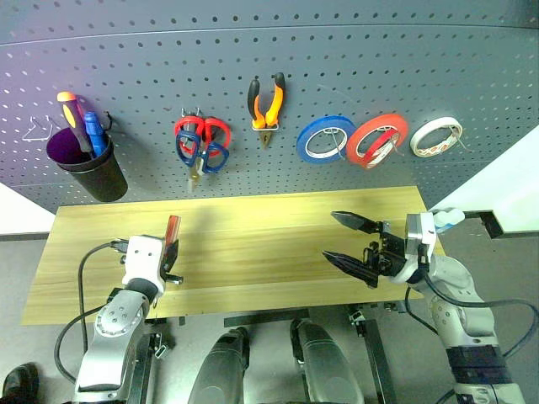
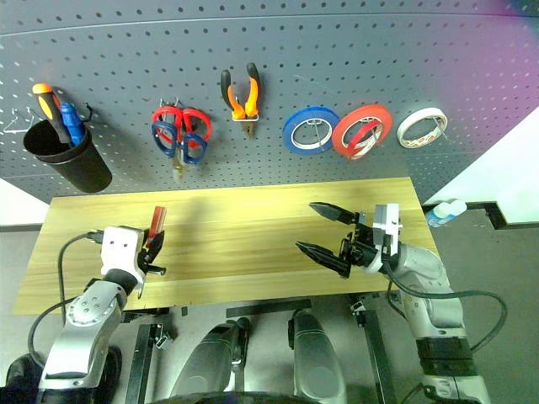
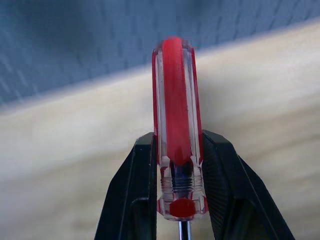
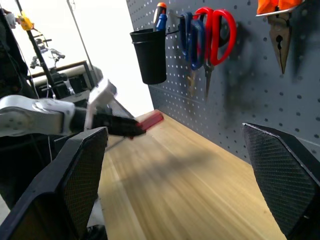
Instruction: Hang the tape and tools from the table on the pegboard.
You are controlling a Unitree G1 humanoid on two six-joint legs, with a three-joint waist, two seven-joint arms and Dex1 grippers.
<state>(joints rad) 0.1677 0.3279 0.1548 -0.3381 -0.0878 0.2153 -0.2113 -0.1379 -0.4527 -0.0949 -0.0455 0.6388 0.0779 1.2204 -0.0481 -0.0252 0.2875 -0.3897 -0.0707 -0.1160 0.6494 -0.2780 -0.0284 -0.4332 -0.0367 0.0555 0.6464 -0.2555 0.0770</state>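
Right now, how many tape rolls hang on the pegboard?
3, in a row on the pegboard right of the pliers: blue roll, red roll, white roll at far right.

Left claw [image 1: 172, 252] clamped, right claw [image 1: 352, 244] agape

Your table [image 1: 253, 244] is basically bare wood end to end, so either arm can sweep across it freely. The crowding is all up on the pegboard [image 1: 337, 67]: black cup [image 1: 91, 168] with drivers far left, then red and blue scissors [image 1: 200, 145], orange pliers [image 1: 266, 103], and three tape rolls [image 1: 377, 139] packed side by side to the right. There's open board between cup and scissors, and the whole top strip is free.
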